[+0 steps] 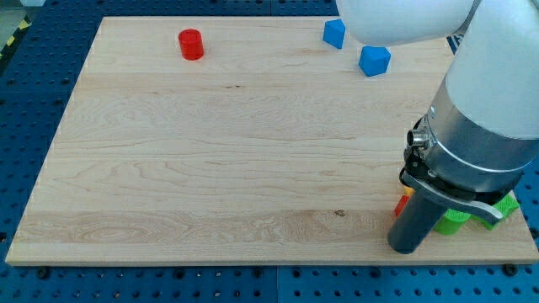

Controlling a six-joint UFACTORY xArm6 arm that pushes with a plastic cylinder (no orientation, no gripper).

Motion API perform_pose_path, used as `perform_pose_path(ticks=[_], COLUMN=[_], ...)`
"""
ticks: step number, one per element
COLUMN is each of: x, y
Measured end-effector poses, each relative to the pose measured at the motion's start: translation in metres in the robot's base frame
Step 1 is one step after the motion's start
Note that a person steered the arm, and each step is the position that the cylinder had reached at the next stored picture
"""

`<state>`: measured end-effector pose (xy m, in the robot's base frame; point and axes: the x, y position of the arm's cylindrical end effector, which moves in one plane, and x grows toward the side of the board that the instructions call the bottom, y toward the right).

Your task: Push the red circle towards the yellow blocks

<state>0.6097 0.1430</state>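
Observation:
The red circle stands near the board's top left corner. My tip rests on the board near the bottom right, far from the red circle. Just above the tip, beside the rod, a small yellow sliver and a red sliver of blocks peek out. The arm hides the rest of them, so their shapes cannot be made out.
Two blue blocks sit at the top right. Green blocks lie at the bottom right, partly under the arm. The wooden board lies on a blue perforated table. The arm's grey body covers the right edge.

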Motion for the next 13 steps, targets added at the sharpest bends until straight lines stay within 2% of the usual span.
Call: perform_pose_path(ticks=[4,5,6,11,13], x=[0.0,0.0,-0.002,-0.102,-0.157], y=[0.017,0.011,-0.02,-0.12,-0.189])
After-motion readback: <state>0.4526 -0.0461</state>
